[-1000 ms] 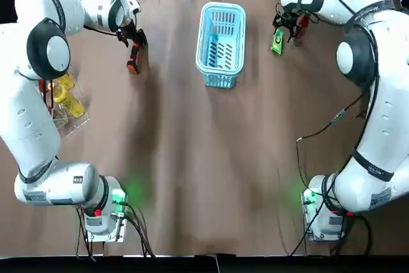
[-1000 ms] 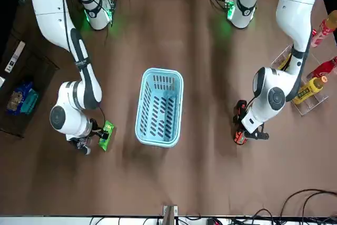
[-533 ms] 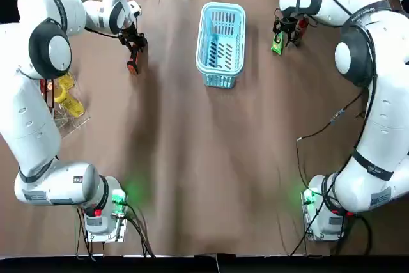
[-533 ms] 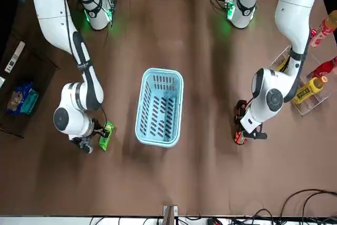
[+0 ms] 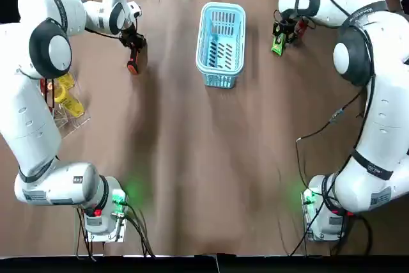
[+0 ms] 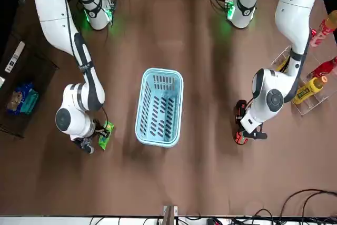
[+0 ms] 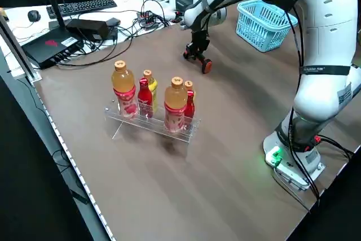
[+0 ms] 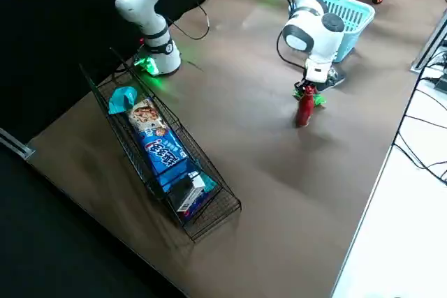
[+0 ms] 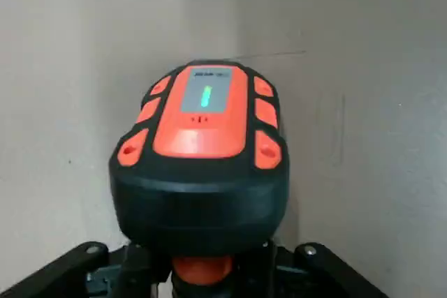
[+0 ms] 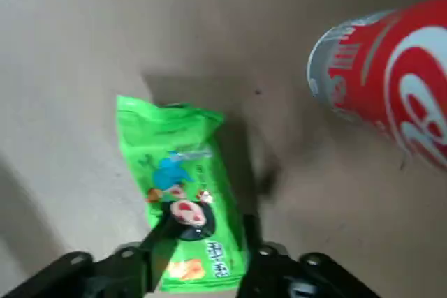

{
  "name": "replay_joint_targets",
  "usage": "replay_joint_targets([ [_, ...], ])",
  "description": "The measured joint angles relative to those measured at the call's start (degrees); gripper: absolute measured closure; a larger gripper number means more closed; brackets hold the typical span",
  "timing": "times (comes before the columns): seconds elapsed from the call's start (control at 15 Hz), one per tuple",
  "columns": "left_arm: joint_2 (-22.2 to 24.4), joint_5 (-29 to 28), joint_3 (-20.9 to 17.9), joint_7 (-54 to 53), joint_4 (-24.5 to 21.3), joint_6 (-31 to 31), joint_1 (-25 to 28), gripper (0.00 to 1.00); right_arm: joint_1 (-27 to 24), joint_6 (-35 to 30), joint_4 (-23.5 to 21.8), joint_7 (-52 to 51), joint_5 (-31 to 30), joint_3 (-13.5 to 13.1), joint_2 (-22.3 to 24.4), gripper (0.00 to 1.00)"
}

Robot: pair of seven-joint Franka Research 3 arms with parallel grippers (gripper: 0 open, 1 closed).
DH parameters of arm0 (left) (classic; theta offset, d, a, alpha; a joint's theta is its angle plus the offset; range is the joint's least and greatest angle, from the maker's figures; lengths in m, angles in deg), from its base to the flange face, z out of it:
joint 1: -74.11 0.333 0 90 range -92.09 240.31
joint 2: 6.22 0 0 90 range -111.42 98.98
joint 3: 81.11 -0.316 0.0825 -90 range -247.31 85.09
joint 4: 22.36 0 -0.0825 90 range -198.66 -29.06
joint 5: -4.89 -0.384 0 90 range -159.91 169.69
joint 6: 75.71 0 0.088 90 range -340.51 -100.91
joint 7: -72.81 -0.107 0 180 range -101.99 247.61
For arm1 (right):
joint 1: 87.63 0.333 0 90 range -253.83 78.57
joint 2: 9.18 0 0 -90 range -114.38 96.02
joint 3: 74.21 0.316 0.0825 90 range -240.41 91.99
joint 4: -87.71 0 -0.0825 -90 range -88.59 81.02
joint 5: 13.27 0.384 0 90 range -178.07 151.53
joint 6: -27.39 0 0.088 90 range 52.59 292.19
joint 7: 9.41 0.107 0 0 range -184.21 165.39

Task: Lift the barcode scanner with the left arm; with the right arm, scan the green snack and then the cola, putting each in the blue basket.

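I read the left jaws pinching the scanner [image 9: 202, 165] by its handle, near the table's [image 5: 204, 158] far edge, left of the basket. The right jaws are open around the green snack [image 10: 185, 193] near the far edge, between basket [image 5: 220, 81] and cola [image 10: 391, 82].

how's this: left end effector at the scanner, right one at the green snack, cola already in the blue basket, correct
No, the cola stands on the table beside the green snack, outside the blue basket; the right side view shows it.
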Motion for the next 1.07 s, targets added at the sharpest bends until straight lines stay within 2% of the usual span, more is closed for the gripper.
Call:
replay_joint_targets([
  [0.07,0.0,0.0,0.0,0.0,0.0,0.0,0.1,0.64,0.2,0.1,0.0,0.0,0.0,0.0,0.0,0.63],
  [0.4,1.1,0.0,0.0,1.1,0.9,-0.4,0.4,0.64,0.3,0.8,0.0,0.0,-0.1,-0.1,-1.0,0.65],
  [0.53,3.4,0.0,0.1,3.0,1.5,0.9,0.4,0.64,0.3,0.7,0.0,-0.1,-0.1,-0.2,-1.0,0.82],
  [0.6,4.8,0.0,0.2,3.7,1.8,2.2,0.4,0.64,0.3,0.6,0.0,-0.1,-0.1,-0.3,-1.0,0.91],
  [0.73,7.7,0.1,0.6,4.2,2.8,5.3,0.4,0.64,0.3,0.7,0.0,-0.3,-0.1,-0.2,-1.1,0.93],
  [0.8,8.9,0.9,0.9,4.5,3.3,7.3,0.4,0.64,0.3,0.7,0.2,-0.3,-0.1,-0.2,-1.1,0.98],
  [1.07,11.9,4.9,1.6,4.9,7.4,17.8,0.4,0.64,0.5,0.9,0.6,-0.4,-0.1,-0.1,-1.2,0.98],
])
